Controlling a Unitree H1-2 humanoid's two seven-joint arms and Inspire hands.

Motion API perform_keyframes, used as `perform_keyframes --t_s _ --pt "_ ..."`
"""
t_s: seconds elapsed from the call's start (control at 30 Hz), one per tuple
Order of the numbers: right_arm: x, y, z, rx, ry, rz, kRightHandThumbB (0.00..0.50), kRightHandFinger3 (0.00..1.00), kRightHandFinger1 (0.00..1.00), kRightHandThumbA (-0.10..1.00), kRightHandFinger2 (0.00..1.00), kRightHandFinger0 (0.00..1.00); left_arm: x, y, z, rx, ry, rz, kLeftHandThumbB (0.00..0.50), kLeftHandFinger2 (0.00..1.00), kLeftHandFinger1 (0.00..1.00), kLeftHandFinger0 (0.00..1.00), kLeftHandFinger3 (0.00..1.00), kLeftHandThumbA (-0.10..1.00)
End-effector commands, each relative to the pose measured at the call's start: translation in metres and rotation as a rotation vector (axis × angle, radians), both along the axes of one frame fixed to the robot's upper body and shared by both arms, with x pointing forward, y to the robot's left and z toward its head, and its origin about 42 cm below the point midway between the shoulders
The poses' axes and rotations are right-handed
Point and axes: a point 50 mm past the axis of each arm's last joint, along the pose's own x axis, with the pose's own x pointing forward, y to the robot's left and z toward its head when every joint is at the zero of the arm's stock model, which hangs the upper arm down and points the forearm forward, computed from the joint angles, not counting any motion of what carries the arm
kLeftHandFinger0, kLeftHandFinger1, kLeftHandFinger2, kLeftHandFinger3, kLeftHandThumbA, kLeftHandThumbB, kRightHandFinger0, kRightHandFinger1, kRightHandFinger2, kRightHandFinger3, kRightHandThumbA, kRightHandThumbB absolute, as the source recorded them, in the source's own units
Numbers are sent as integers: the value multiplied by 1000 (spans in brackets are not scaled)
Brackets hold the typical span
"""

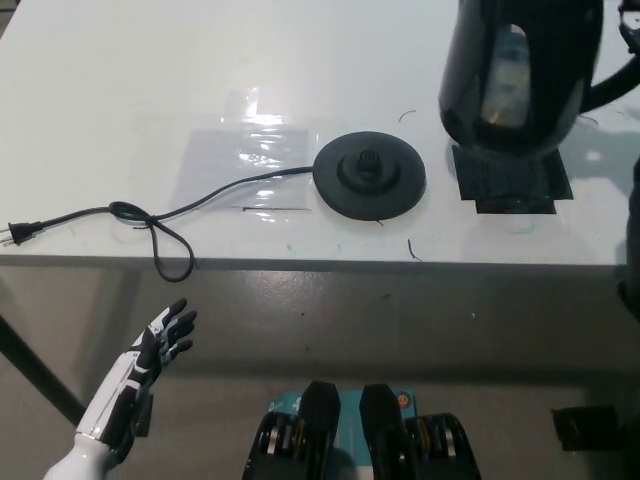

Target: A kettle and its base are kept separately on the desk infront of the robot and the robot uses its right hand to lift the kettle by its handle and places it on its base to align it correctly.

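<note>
The black electric kettle (pixel 520 75) is up off the desk (pixel 120 90), hanging in the air over the far right part of the tabletop, its top cut off by the upper edge of the view. Its clear water window faces us, catching light. The handle sticks out to the right, and there at the frame's right edge is a sliver of the black right hand (pixel 630 40) — it sits right at the handle, but so little of it shows that I cannot tell how its fingers are set.

Directly under the kettle, a square patch of black tape (pixel 515 180) is bare on the desk surface, near the front edge on the right.

The round black base (pixel 369 176) lies flat by the front edge, around the middle of the desk, just left of the tape patch and apart from the kettle. Its power cord (pixel 150 222) runs left along the front edge, loops once over the edge, and ends at the plug (pixel 20 233) near the front left corner. A clear plastic sheet (pixel 245 160) lies flat just left of the base.

The white left hand (pixel 165 338) rests below the desk's front edge at lower left, fingers spread wide, holding nothing.
</note>
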Motion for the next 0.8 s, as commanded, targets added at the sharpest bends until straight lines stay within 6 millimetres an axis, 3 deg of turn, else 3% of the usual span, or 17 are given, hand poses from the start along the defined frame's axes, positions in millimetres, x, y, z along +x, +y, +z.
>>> perform_keyframes --t_s 0.0,0.1,0.13,0.2,0.37,0.4,0.47,0.5,0.57,0.6,0.7,0.77 --pt "11 31 61 10 -178 35 102 683 358 -100 698 0 3 3 11 26 -54 -31 73 1000 1000 1000 1000 1000" --pt "12 49 64 7 -170 51 118 572 316 -100 659 0 3 3 12 31 -52 -31 82 1000 1000 1000 1000 1000" --pt "12 53 64 0 -166 52 118 484 285 -100 637 0 3 2 12 29 -52 -33 83 1000 1000 1000 1000 1000" --pt "14 74 64 -18 -155 81 118 418 248 -100 597 0 3 2 12 22 -51 -33 87 1000 1000 1000 1000 1000" --pt "18 104 62 -17 -138 120 139 429 230 -100 614 0 2 2 12 13 -48 -31 86 1000 1000 1000 1000 1000" --pt "18 113 63 -16 -125 127 139 460 198 -100 591 0 3 1 11 16 -49 -34 86 1000 1000 1000 1000 1000" --pt "18 120 64 -4 -115 144 128 431 169 -100 569 0 3 1 12 19 -48 -33 87 1000 1000 1000 1000 1000" --pt "18 128 64 4 -107 151 131 501 155 -100 560 0 3 1 11 22 -47 -31 87 1000 1000 1000 1000 1000" --pt "20 137 65 -1 -106 161 134 343 107 -100 534 0 4 1 12 26 -48 -27 96 1000 1000 1000 1000 1000" --pt "21 141 65 -4 -104 166 135 327 125 -100 563 0 4 1 12 25 -48 -29 96 1000 1000 1000 1000 1000" --pt "23 151 66 -14 -101 175 144 451 158 -100 583 0 4 1 13 23 -47 -31 99 1000 1000 1000 1000 1000" --pt "24 157 66 -13 -97 186 144 477 176 -100 598 0 4 1 14 28 -45 -31 94 1000 1000 1000 1000 1000"
